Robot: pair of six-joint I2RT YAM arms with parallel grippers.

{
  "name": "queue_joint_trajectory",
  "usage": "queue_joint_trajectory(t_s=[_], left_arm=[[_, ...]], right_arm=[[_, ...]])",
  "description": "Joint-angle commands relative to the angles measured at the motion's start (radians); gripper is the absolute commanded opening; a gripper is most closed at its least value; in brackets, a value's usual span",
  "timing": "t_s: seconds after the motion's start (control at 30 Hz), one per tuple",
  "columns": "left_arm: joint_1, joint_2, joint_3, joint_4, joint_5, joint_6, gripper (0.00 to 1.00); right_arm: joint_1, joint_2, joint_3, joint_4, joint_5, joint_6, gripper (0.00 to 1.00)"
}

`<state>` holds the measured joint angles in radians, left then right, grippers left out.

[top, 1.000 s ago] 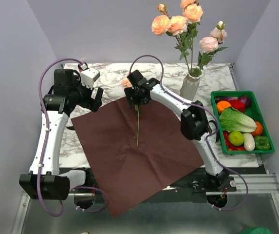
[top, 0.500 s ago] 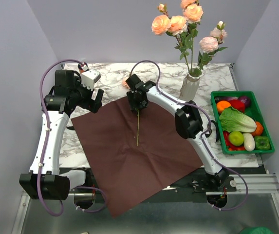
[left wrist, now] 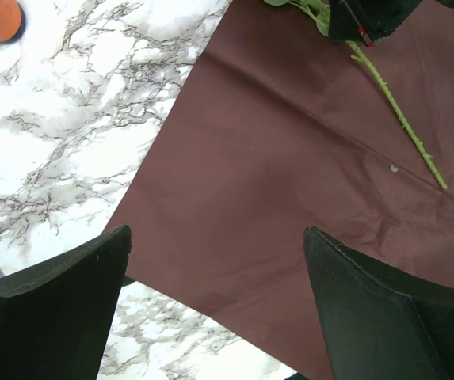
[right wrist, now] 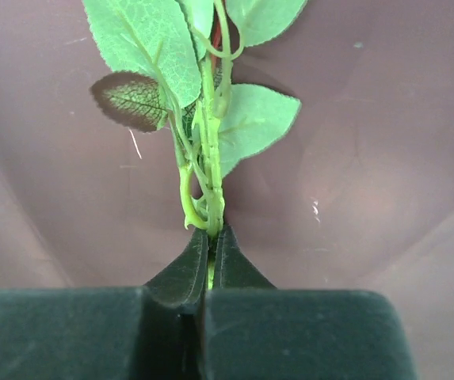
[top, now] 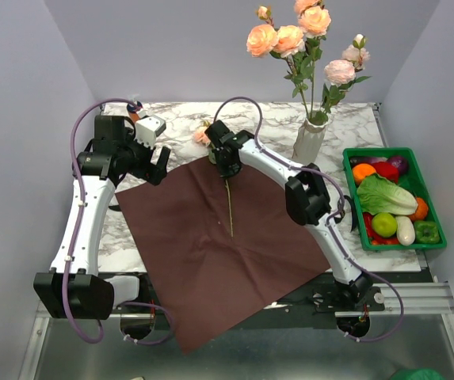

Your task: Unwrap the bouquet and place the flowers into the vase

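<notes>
Between the closed fingers of your right end effector [right wrist: 209, 237] sits the thin green stem [right wrist: 207, 170] of one rose, pinched just behind its leaves [right wrist: 143, 39]. From that end effector the lower stem trails back toward the arm bases across the flat dark red paper [top: 211, 245]. The peach head [top: 202, 135] shows just beyond it, over the marble tabletop [top: 179, 119]. Your left end effector [left wrist: 217, 237] hangs wide open and empty above the paper's left edge. Well to the right of the right end effector stands the white vase [top: 309, 139], holding the other flowers [top: 290, 39].
</notes>
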<state>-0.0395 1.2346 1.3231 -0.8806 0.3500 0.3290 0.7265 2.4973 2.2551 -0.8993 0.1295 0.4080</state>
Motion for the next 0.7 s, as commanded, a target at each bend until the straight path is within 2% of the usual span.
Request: queue_joint_trajectory(t_s=[0.0,0.17,0.33,0.53,0.6,0.67], left_arm=[[0.001,-0.011,0.019,-0.018,-0.005,0.004,0.99],[0.003,-0.018,0.048,-0.043,0.009,-0.016,0.99],[0.01,-0.027,0.077,-0.069,0.036,-0.042,0.99],[0.012,-0.05,0.076,-0.07,0.058,-0.07,0.99],[0.012,-0.053,0.076,-0.073,0.06,-0.07,0.99],[0.012,-0.058,0.074,-0.073,0.058,-0.071,0.99]], right_arm=[[0.008,-0.162,-0.02,0.008,0.065,-0.04,0.01],[0.01,-0.389,-0.116,0.14,0.038,-0.13,0.01],[0.019,-0.713,-0.262,0.304,-0.017,-0.234,0.01],[0.043,-0.96,-0.331,0.355,-0.074,-0.399,0.01],[0.073,-1.04,-0.379,0.401,-0.077,-0.512,0.01],[0.097,-1.17,-0.497,0.532,-0.062,-0.627,0.01]])
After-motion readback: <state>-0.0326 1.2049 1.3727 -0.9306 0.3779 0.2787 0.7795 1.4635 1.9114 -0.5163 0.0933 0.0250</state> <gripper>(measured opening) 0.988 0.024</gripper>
